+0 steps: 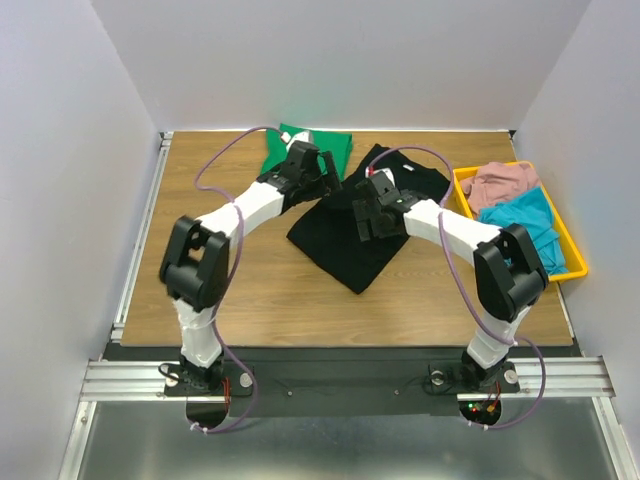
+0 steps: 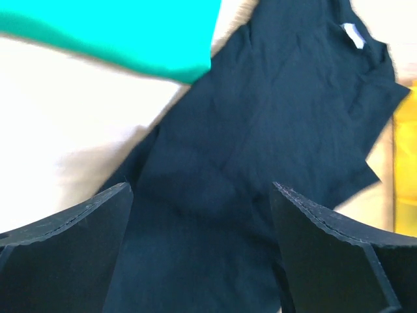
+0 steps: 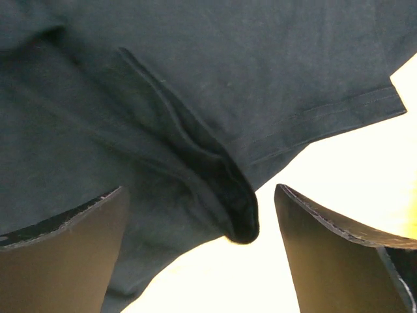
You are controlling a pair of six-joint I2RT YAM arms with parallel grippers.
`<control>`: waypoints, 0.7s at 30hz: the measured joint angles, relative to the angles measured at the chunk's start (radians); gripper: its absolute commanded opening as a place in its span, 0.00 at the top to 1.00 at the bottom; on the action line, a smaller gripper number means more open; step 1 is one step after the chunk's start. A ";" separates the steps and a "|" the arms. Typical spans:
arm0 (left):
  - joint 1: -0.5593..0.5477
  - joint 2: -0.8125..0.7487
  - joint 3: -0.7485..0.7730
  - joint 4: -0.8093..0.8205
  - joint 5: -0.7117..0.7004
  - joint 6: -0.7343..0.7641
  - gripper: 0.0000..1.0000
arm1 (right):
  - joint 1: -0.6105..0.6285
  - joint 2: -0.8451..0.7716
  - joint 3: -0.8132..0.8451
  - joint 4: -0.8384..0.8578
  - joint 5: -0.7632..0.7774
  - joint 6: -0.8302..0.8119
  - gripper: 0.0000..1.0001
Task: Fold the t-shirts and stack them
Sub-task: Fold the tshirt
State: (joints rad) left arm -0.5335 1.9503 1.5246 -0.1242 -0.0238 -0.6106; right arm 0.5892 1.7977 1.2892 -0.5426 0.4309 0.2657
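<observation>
Black t-shirt [image 1: 350,240], soft matte cotton knit, lying flat and partly folded on the middle of the table, its outline a slanted, rough rectangle with one corner toward the near edge; the left wrist view shows its white neck tag [image 2: 354,36] at the far end, and the right wrist view shows a doubled fold ending in a rounded lip [image 3: 238,215] beside a stitched hem. Green t-shirt [image 1: 285,148], plain bright cloth, folded into a compact block at the far edge of the table, just left of the black one and partly hidden under the left arm; in the left wrist view its edge [image 2: 130,32] overlaps the black cloth's corner. Left gripper [image 1: 318,180] above the boundary of the two shirts, fingers [image 2: 65,254] spread wide, nothing between them. Right gripper [image 1: 362,222] over the upper middle of the black shirt, jaws likewise wide apart and holding nothing, ridged dark pads [image 3: 339,261] framing the fold. Yellow plastic bin [image 1: 572,262] at the right edge of the table, holding a crumpled pink garment [image 1: 500,180] and a teal one [image 1: 528,215]. Table [image 1: 270,290]: wood-grain top, edged by aluminium rails [image 1: 130,260]. Enclosure: plain white walls [image 1: 350,60] on three sides.
</observation>
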 measured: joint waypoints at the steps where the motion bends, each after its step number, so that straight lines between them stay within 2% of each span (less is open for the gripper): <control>1: -0.002 -0.050 -0.043 0.005 -0.010 0.002 0.02 | 0.000 -0.011 0.000 0.000 -0.013 0.000 0.00; 7: -0.002 -0.348 -0.230 -0.006 -0.101 -0.003 0.02 | 0.013 -0.100 -0.002 0.026 -0.162 -0.025 0.00; 10: 0.021 -0.471 -0.337 -0.002 -0.141 -0.016 0.02 | 0.066 -0.096 0.000 0.053 -0.175 -0.069 0.00; 15: 0.095 -0.550 -0.496 -0.026 -0.161 -0.044 0.02 | 0.142 0.063 0.116 0.059 -0.047 -0.142 0.00; 16: 0.106 -0.554 -0.513 -0.031 -0.162 -0.047 0.02 | 0.145 0.140 0.172 0.070 0.011 -0.160 0.00; 21: 0.154 -0.560 -0.571 -0.057 -0.162 -0.060 0.02 | 0.123 0.298 0.297 0.078 0.128 -0.167 0.00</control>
State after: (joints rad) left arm -0.3794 1.3907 0.9531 -0.1814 -0.1856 -0.6708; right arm 0.7120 2.0960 1.5860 -0.4644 0.5587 0.0982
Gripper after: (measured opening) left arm 0.985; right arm 0.998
